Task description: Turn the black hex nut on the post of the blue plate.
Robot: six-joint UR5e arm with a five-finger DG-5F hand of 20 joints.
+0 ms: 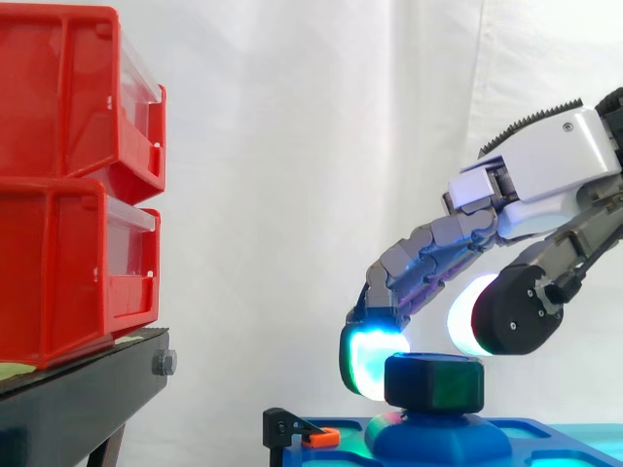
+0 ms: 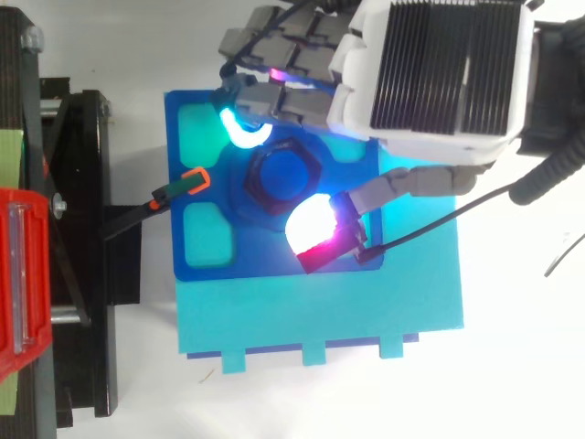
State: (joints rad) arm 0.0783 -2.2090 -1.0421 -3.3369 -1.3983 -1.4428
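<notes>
White curtain is seen behind the work, and a white surface [image 2: 512,366] lies under it. The hand [image 1: 550,165] is bent down over the black hex nut [image 1: 434,381]. Its fingers are curled, and the nut is pinched between a cyan-glowing fingertip [image 1: 371,360] on one side and the thumb's white-glowing pad [image 2: 309,224] on the opposite side (both pads appear pressed against the nut's edge). The nut is seated on a blue post [image 2: 285,172], whose rounded foot is seen just beneath the nut in the side view. Around the nut the blue plate [image 2: 196,137] is spread, and a lighter cyan board [image 2: 366,311] is laid beneath it. Left of the nut in the side view, a black clamp with an orange tip [image 1: 321,437] is set at the plate's edge. Well beyond the clamp on that same side of the nut, two red bins [image 1: 68,175] are stacked on a black stand [image 1: 78,389].
</notes>
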